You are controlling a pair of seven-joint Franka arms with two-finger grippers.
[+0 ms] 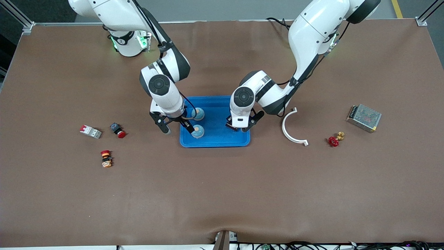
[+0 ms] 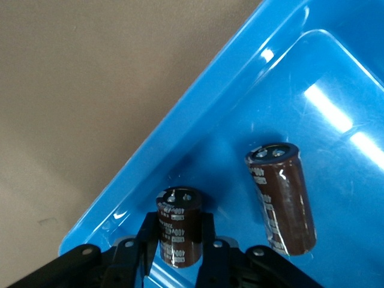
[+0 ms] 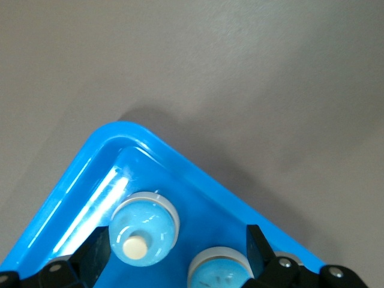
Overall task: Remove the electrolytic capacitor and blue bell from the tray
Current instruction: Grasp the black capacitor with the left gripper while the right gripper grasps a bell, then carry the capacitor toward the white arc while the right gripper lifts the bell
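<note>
Two pale-blue bells sit in the blue tray at its end toward the right arm: one bell farther from the front camera, the second bell nearer to it, both round, glossy domes with a light knob on top. The right pincer hangs over that tray edge with its fingers spread wide, gripping nothing; one finger is outside the rim, the other is by the nearer bell. At the tray's end toward the left arm, the left pincer is clenched on a capacitor, a dark brown cylinder with printed lettering, lying on its side just inside the tray's corner; another capacitor, longer, lies beside it, apart from the fingers. The tray is smooth, shiny plastic with a raised rim, resting on the matte brown surface. Toward the left arm's end lie a white curved bracket, a red valve handle with brass fitting, and a mesh metal box. Toward the right arm's end lie a small breaker and two red-capped push buttons.
</note>
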